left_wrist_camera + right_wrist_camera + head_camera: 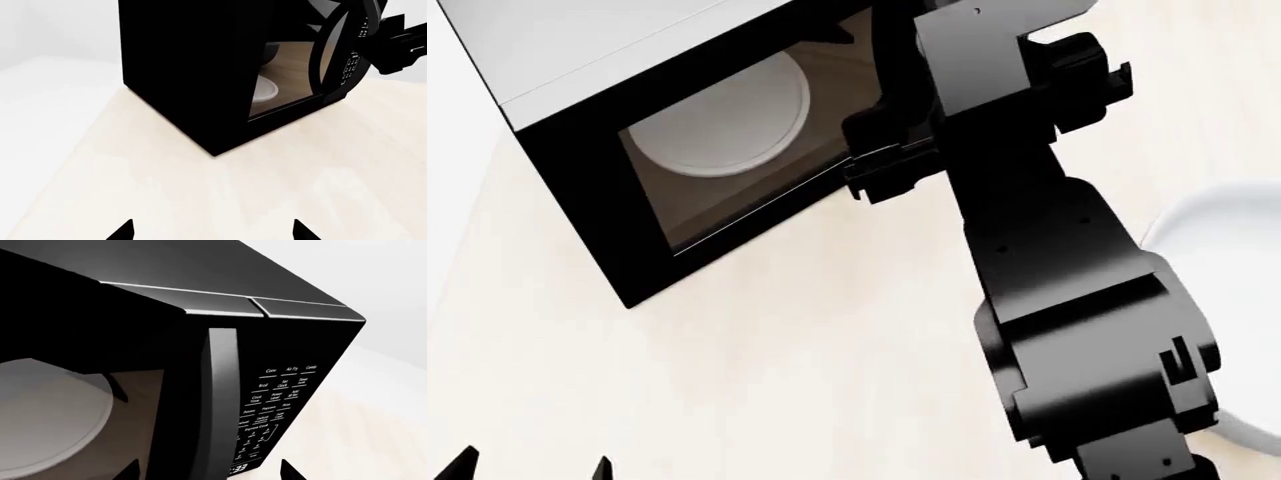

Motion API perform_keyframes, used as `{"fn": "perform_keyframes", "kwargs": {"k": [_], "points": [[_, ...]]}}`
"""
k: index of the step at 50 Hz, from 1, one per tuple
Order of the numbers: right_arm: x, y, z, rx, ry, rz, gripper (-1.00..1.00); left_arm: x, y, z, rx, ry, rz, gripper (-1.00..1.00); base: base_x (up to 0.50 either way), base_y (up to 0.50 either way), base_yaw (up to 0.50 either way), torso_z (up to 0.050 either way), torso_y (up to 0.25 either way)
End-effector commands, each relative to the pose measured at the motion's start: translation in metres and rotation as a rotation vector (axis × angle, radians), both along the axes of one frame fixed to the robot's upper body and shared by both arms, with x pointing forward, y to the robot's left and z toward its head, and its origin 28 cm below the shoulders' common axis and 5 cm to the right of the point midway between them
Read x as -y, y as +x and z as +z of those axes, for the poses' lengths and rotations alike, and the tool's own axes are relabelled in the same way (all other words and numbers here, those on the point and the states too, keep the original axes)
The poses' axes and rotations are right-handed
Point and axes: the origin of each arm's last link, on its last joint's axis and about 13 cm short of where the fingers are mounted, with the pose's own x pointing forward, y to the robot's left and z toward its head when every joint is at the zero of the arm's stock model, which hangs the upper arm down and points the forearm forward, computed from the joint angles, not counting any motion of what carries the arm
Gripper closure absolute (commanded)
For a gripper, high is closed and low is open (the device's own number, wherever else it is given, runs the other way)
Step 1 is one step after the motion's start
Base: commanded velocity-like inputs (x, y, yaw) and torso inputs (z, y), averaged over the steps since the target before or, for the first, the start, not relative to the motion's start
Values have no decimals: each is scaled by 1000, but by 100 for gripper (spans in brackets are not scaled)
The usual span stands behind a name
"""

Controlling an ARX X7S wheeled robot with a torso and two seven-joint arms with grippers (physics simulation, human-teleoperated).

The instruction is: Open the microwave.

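The left gripper (212, 231) hangs low over the table (280, 190), well short of the microwave (200, 75), its fingertips spread and holding nothing. The right gripper (210, 472) is far closer — its parted tips sit just before the upright handle (222, 400), whose long axis runs vertically beside the keypad (273, 405). Through the glass shows the turntable (718, 120). The right arm is plainly better placed to pull.

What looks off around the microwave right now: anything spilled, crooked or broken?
Nothing stands out. The microwave sits flat on the table with its turntable level inside, and nothing is spilled or broken. The right gripper has its fingers open near the handle.
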Motion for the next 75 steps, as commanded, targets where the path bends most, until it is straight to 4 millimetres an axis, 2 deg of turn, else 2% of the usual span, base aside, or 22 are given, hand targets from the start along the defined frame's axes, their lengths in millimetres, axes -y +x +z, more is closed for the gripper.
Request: {"fn": "perform_keyframes", "kwargs": {"k": [1,17,33,34,59,75], "points": [[-4,0,-6,-16,-17,-4,-100,0,0,0,0,-1,0,-100,0,0,0,0,0],[-8,14,-7,-36,-47,-15,-100,0,1,0,-2,-3,-2,-100,0,0,0,0,0],[-5,18,-7,-39,-50,-28,-100,-1,0,1,0,-5,0,-100,0,0,0,0,0],[-5,18,-7,-37,-48,-31,100,-1,1,1,0,-5,2,-100,0,0,0,0,0],[9,-3,-17,-19,-18,-15,100,-1,-1,2,2,-7,3,-100,0,0,0,0,0],[3,-29,-33,-11,-3,16,100,-1,-2,3,6,-7,2,-100,0,0,0,0,0]]}}
